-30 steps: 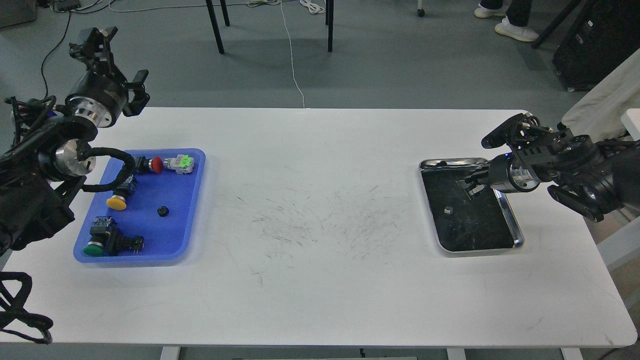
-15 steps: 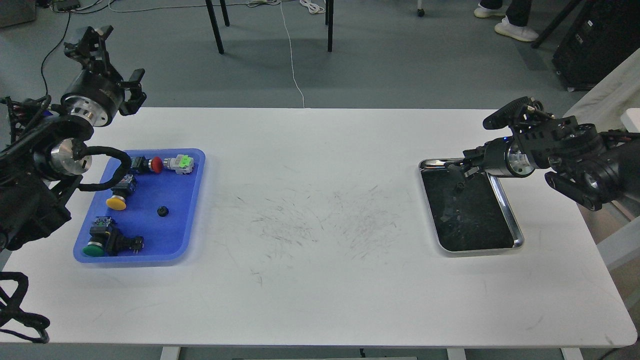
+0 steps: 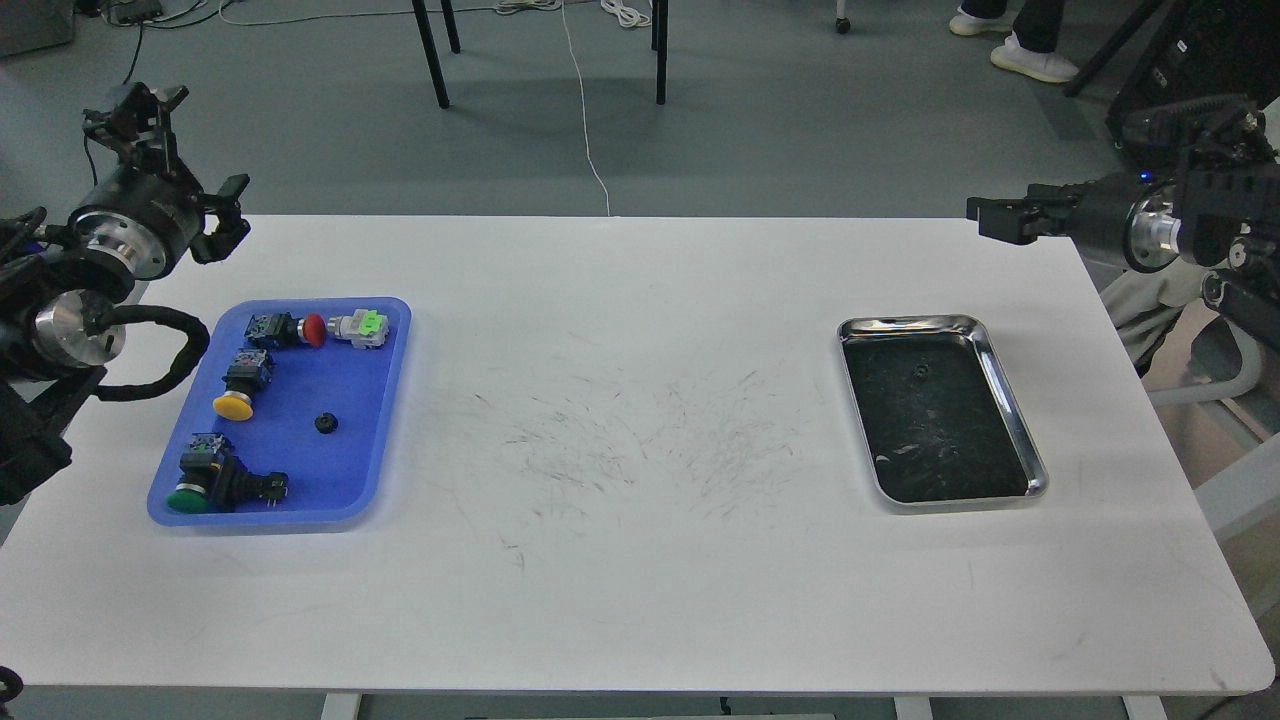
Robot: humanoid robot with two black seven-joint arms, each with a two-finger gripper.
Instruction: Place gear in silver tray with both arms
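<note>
Now a small dark gear (image 3: 918,371) lies in the silver tray (image 3: 1012,400), toward its far end. Another gear (image 3: 324,423) sits in the blue tray (image 3: 390,400), below and right of the left gripper (image 3: 135,105), the nearer one. Whether either gripper, left or right (image 3: 985,215), is parted I cannot tell.

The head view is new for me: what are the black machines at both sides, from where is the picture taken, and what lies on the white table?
The camera sits in the robot's head, looking forward and down. The black jointed left arm and right arm are its own; neither holds anything. The left fingers are spread; the right fingers are too dark to judge. On the white table, a blue plastic tray holds red, yellow and green push-button switches and a small black gear. The shiny steel silver tray has a small dark piece, perhaps a gear.
</note>
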